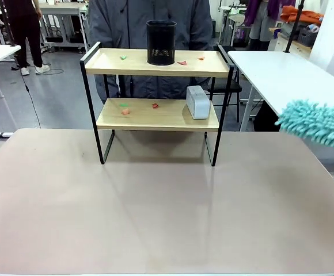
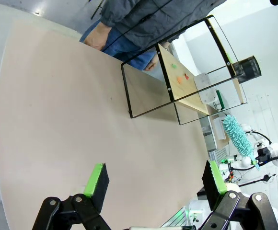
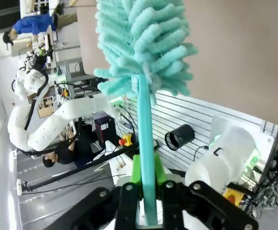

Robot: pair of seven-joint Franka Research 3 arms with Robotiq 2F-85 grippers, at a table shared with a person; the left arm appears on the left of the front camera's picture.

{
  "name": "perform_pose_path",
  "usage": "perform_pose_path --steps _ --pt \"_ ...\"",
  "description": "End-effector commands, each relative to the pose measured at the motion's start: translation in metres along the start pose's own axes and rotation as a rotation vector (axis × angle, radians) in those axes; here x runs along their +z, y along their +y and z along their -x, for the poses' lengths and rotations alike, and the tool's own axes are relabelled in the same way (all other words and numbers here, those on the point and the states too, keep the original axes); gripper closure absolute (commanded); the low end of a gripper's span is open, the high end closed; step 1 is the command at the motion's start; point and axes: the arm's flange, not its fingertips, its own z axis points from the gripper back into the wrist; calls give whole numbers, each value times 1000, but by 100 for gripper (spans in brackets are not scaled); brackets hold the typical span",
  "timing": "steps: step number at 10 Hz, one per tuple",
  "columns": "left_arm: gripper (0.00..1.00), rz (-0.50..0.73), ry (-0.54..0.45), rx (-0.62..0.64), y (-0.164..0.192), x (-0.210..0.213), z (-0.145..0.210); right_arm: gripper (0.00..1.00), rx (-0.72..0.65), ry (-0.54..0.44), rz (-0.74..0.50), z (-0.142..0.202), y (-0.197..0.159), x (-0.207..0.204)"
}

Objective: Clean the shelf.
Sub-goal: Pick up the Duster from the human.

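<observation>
Pinching the teal duster (image 1: 317,123) by its thin, stiff handle in the right gripper (image 3: 146,191), left gripper (image 2: 153,179) wide and empty. Probably a soft, featherlight head; best swept gently over the light-looking shelf (image 1: 155,119).

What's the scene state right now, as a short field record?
shelf: two-tier light wood rack, black metal frame, on beige table
top board: black mesh cup, small coloured paper scraps
lower board: white box, more scraps
right gripper: shut on teal fluffy duster, right of shelf
left gripper: open, above table
person: standing behind shelf
</observation>
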Motion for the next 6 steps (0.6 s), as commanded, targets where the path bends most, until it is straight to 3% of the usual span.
perform_pose_path --steps 1,2,3,6 --pt "0 19 -18 -22 1 -1 -1 100 43 2 14 -25 1 -26" --pt "0 19 -18 -22 1 -1 -1 100 32 15 35 -50 6 -43" --pt "0 19 -18 -22 1 -1 -1 100 3 17 4 -8 -3 -14" --pt "0 19 -18 -22 1 -1 -1 100 3 17 4 -8 -3 -14"
